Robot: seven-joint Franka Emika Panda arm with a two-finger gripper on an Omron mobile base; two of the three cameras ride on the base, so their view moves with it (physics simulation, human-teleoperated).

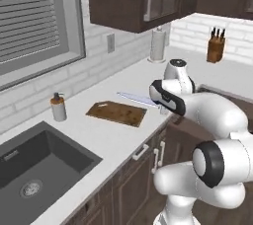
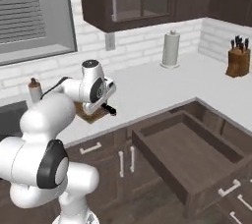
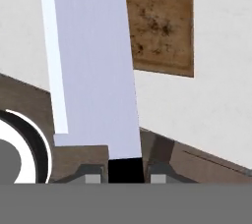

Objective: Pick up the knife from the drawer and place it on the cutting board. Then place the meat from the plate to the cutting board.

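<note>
Knife [image 1: 137, 98] held by its black handle in the closed gripper [image 3: 125, 175], blade level above the counter [image 1: 113, 135], tip over the cutting board [image 1: 117, 113]. Drawer [image 2: 189, 156] stands open, well apart.

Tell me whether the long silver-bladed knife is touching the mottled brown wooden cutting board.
Apart. In the left base view the knife hangs in the air above the white counter, its tip clear of the cutting board, carried by the gripper.

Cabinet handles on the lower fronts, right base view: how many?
6. One handle lies level below the counter, two stand upright beside the open drawer, three sit at lower right. The arm may hide more.
</note>
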